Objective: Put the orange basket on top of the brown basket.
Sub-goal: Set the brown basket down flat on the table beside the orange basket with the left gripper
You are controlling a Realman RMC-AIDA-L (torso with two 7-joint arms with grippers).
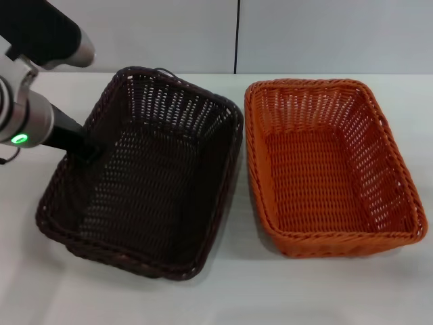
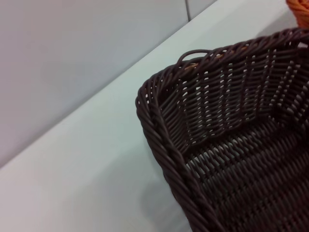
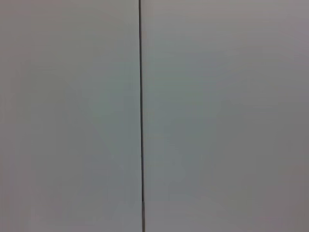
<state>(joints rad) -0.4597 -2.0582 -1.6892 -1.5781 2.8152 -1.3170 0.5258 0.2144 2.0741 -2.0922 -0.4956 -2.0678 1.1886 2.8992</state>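
At nine o'clock on the white table (image 1: 338, 291), the left gripper (image 1: 88, 154) reaches the brown basket's (image 1: 145, 176) left rim; whether its jaws grip the weave cannot be told. Bare tabletop rings both baskets. At three o'clock, just beside it and apart, sits the orange basket (image 1: 331, 169), bright open-weave with braided rim. Both hold nothing. Only a grey wall (image 3: 217, 116) fills the right wrist view.
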